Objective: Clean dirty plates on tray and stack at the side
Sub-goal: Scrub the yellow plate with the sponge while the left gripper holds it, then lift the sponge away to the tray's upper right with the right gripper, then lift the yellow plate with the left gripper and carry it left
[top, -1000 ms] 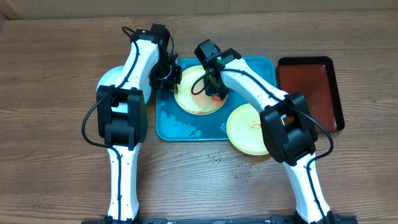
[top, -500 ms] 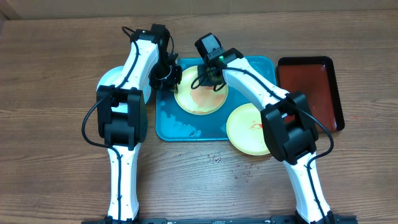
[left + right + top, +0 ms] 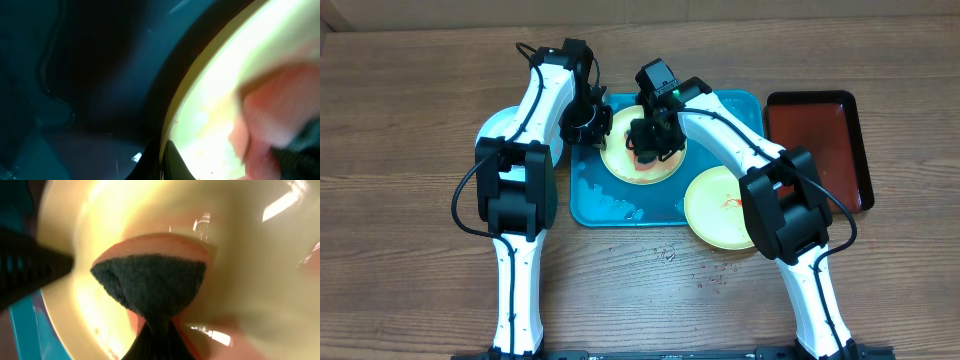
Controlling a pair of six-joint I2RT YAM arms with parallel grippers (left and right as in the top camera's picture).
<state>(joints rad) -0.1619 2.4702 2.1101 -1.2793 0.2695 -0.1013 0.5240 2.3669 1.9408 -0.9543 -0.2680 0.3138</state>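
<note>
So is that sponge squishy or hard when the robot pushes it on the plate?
Probably squishy: the sponge bunches up narrow where the right gripper pinches it. Its fuzzy dark green face likely grips the shiny yellow plate rather than sliding freely.

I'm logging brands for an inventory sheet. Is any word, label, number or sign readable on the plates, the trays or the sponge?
None can be read.
Overhead view: the plates, the teal tray and the dark red tray show plain surfaces with no print.
Wrist views: close and blurred, with no lettering visible on the sponge or on the plate under it.
</note>
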